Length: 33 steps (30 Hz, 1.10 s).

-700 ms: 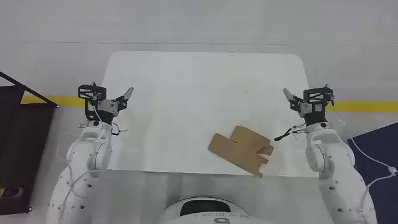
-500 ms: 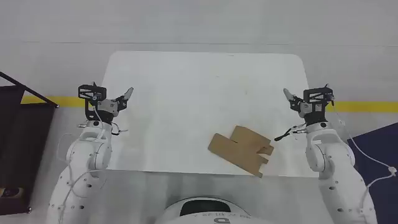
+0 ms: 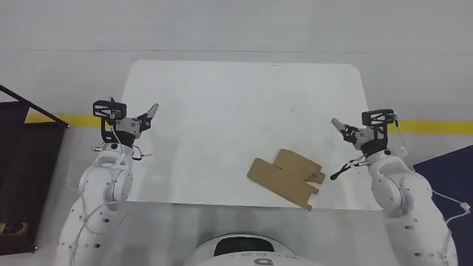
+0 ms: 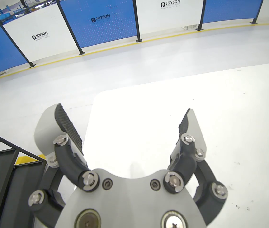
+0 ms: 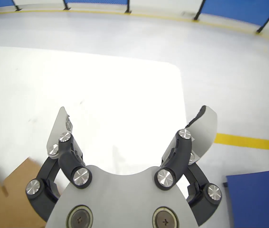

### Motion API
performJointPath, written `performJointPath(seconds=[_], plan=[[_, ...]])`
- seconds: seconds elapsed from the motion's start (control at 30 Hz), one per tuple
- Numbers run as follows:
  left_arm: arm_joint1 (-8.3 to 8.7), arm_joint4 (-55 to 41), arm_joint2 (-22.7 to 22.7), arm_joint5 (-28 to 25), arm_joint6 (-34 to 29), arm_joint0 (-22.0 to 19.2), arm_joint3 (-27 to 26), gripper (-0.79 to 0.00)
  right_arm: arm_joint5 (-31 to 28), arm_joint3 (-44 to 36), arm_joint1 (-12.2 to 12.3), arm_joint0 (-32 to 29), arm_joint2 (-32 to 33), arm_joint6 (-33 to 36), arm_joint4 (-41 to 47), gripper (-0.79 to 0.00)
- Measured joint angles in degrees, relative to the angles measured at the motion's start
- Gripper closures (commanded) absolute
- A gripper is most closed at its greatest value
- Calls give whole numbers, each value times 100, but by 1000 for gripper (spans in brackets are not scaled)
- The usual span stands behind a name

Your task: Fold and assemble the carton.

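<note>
Well, your left tool point(image 4: 123, 109) and right tool point(image 5: 133, 110) gape wide; the flat carton point(image 3: 284, 177) near the right looks light, so pinch its edge.

I can make out 1 dark logo with lettering, repeated across the blue and white partition panels point(image 4: 100, 24).

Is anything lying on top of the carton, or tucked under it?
Nothing lies on the carton; it lies flat on the white table. Anything beneath it is covered, so I cannot tell.
</note>
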Motion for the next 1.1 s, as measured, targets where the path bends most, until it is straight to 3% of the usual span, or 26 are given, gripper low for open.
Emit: performJointPath(seconds=[0.27,0.63,0.7,0.83,0.97,1.1], plan=[[0,0,0,0,0,0,0,-785,-958,-166,96,-326,653,1994,2265,-785],[0,0,0,0,0,0,0,-785,-1875,1823,296,832,399,4855,5112,-782],[0,0,0,0,0,0,0,-785,-2031,2174,332,1015,358,5208,5447,-674],[0,0,0,0,0,0,0,-785,-2126,2576,400,1221,136,5360,5697,-474],[0,0,0,0,0,0,0,-785,-2242,2767,493,1334,-201,5229,5686,-437],[0,0,0,0,0,0,0,-785,-2407,2938,619,1451,-614,5065,5601,-486]])
